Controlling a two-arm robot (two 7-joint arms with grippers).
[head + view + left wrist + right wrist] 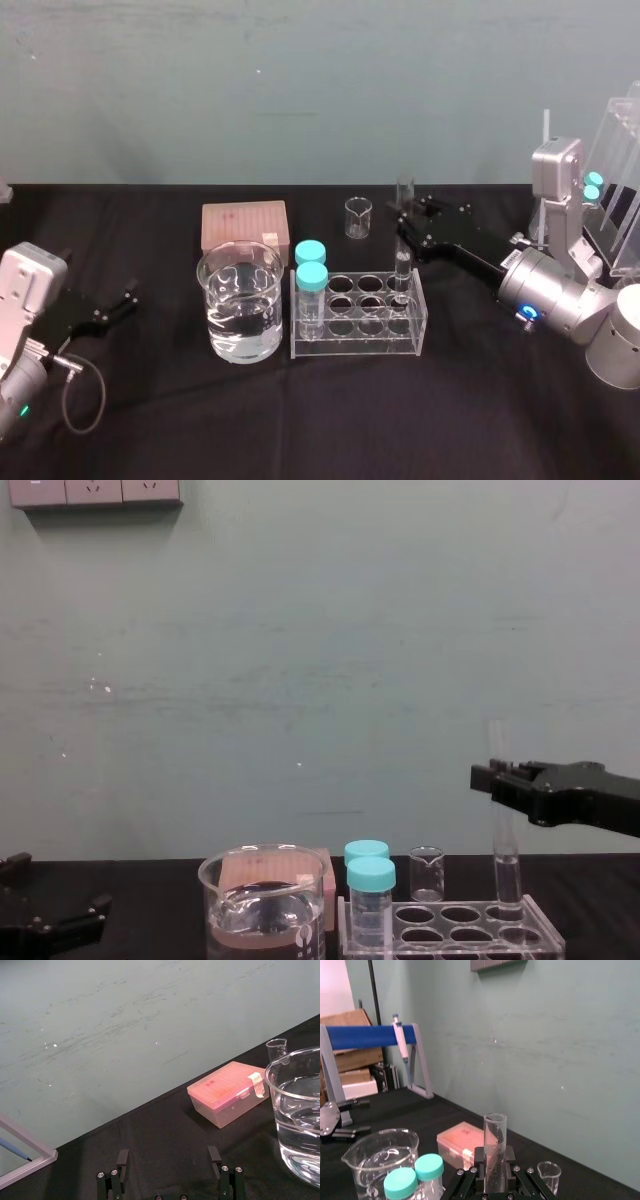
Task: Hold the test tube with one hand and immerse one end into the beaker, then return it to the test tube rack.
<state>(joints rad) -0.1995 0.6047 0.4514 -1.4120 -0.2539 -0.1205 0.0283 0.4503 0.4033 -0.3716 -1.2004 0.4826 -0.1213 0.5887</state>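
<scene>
Right jaws gripping upright test tube [402, 272], bottom in rack [356, 344], left jaws spread

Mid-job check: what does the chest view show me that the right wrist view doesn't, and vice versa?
Chest view: the test tube standing upright with its lower end in a right-end hole of the test tube rack, and wall sockets up top. Right wrist view: the right gripper shut on the tube from close up, and a pipette on a blue-barred stand. Both: tube, right gripper, beaker of water, two teal-capped vials, tiny beaker, pink box. The left gripper sits parked, open, at far left.
</scene>
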